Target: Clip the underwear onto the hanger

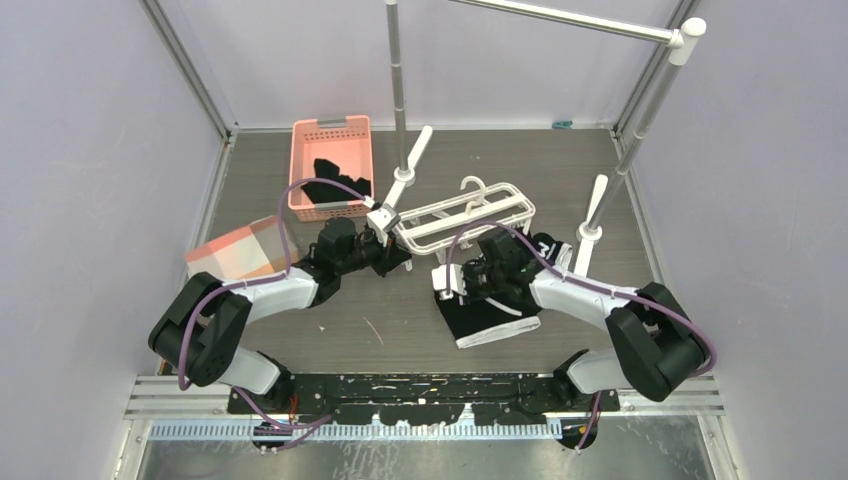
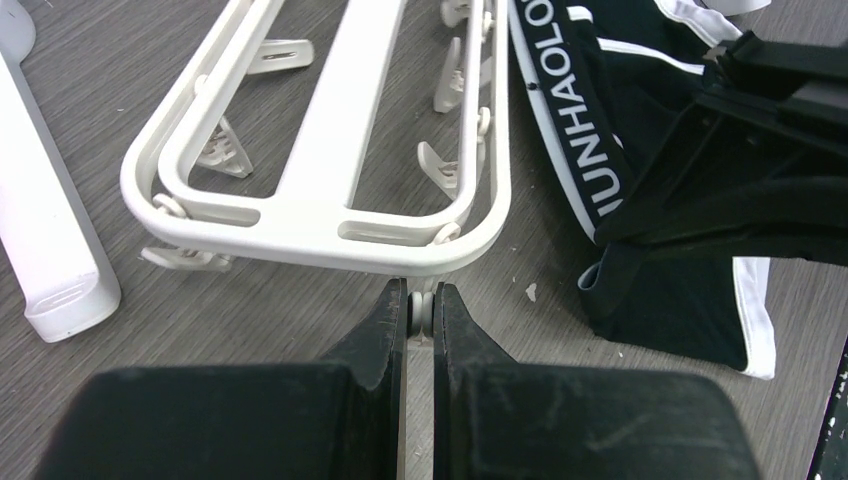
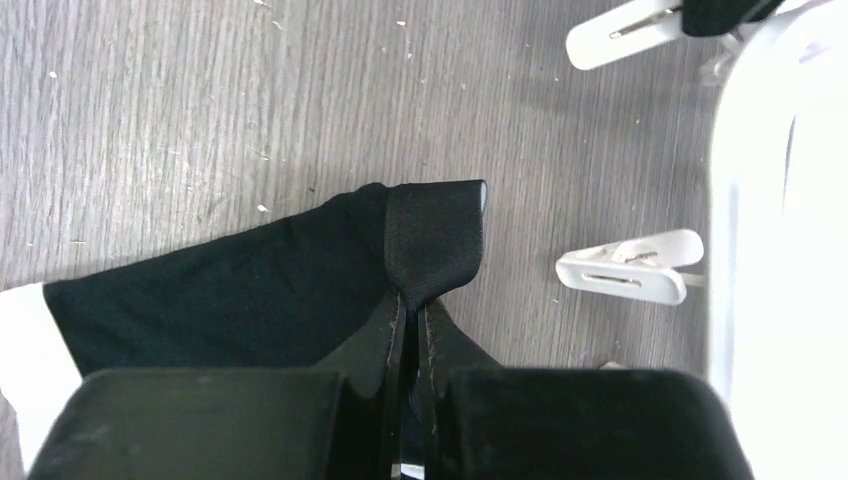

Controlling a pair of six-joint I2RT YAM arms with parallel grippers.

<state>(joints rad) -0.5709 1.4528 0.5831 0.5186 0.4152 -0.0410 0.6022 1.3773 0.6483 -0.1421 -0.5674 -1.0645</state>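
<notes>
Pink basket (image 1: 330,127) holds black clothes (image 1: 335,180); left fingers (image 2: 385,330) pinch hanger (image 2: 345,110), right fingers (image 3: 365,345) pinch underwear (image 3: 230,300).

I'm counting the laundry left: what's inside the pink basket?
A crumpled black garment lies in the pink basket. Whether anything lies beneath it cannot be seen, as it is covered.

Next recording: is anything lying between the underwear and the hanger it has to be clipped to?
Nothing visible. The underwear, pinched at its waistband by the right gripper, lies right beside the hanger, with only bare table between them. The left gripper pinches the hanger's near end.
</notes>
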